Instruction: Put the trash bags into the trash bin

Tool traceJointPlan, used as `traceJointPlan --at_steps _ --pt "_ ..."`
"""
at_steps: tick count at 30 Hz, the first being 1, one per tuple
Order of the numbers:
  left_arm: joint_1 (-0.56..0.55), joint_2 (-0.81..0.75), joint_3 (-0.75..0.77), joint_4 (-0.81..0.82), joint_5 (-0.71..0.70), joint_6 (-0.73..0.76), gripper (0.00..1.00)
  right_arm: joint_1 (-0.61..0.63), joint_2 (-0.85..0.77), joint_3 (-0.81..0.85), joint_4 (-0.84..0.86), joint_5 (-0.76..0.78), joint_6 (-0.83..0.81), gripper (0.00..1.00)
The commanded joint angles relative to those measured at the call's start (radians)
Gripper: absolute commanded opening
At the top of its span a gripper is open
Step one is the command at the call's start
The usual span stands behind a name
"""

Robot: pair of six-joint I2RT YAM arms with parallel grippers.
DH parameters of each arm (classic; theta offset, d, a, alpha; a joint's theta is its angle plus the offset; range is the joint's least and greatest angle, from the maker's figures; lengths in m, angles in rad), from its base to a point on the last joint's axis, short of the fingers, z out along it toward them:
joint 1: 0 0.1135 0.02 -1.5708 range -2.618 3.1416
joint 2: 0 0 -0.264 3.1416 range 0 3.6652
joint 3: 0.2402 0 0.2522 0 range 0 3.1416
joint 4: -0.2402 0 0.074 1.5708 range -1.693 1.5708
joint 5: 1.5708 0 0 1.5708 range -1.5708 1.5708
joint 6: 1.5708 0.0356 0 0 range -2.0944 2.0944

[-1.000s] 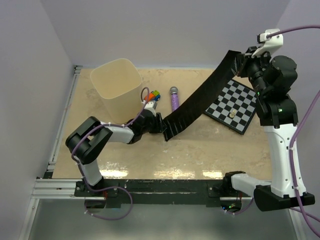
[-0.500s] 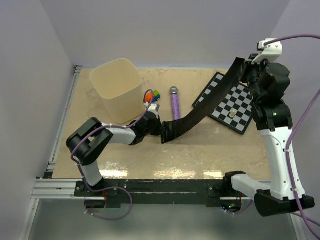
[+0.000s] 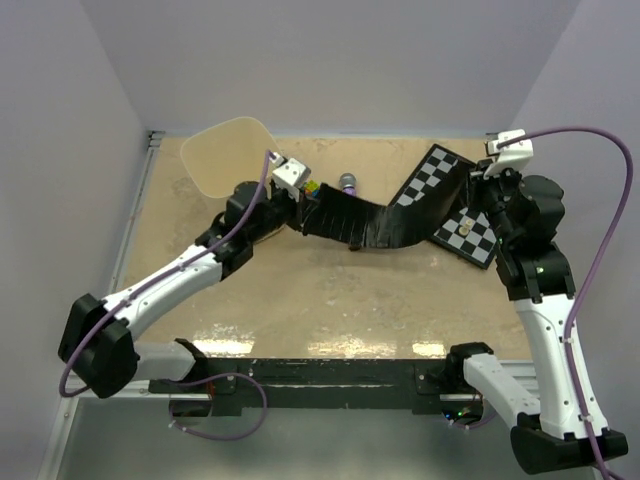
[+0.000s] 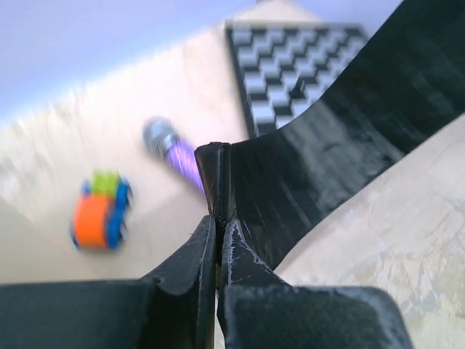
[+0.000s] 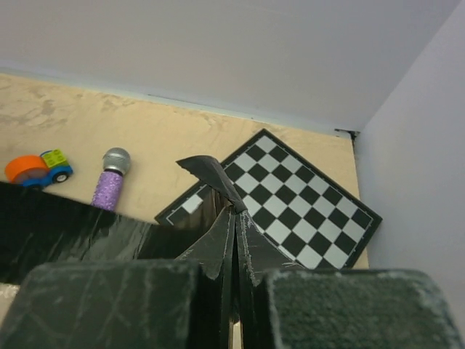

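A long dark glossy trash bag (image 3: 372, 224) hangs stretched between my two grippers above the table. My left gripper (image 3: 306, 205) is shut on its left end, just right of the cream trash bin (image 3: 225, 155), whose near side my left arm hides. In the left wrist view the jaws (image 4: 218, 218) pinch the bag's folded edge (image 4: 215, 174). My right gripper (image 3: 476, 188) is shut on the bag's right end over the chequered board; in the right wrist view a twisted corner of the bag (image 5: 211, 174) sticks out past the closed fingertips (image 5: 236, 214).
A black-and-white chequered board (image 3: 432, 168) lies at the back right with a small pale piece (image 3: 466, 228) on it. A purple glittery cylinder (image 3: 347, 182) and a small orange, green and blue toy (image 3: 313, 187) lie behind the bag, right of the bin.
My left gripper closed on the bag's left end, then rose and swung back towards the bin. My right gripper came lower, so the bag now hangs nearly level.
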Motion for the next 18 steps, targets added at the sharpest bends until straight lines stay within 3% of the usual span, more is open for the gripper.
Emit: traceJointPlan --at_steps 1,5,9,13,18 --pt "0.033 -0.101 0.147 -0.111 0.192 0.32 0.0 -0.002 0.007 0.007 0.052 -0.113 0.007 0.0" --pt "0.045 -0.139 0.267 -0.298 0.257 0.579 0.0 -0.002 -0.015 -0.016 0.106 -0.068 0.034 0.0" --pt "0.048 -0.145 0.368 -0.372 0.142 0.787 0.0 0.0 -0.065 -0.06 0.178 -0.002 0.047 0.0" --pt "0.053 -0.152 0.405 -0.289 -0.137 0.903 0.0 -0.005 -0.09 -0.074 0.24 0.117 0.05 0.0" --pt "0.122 -0.173 0.372 -0.032 -0.33 0.963 0.0 -0.011 -0.099 -0.068 0.3 0.242 0.037 0.0"
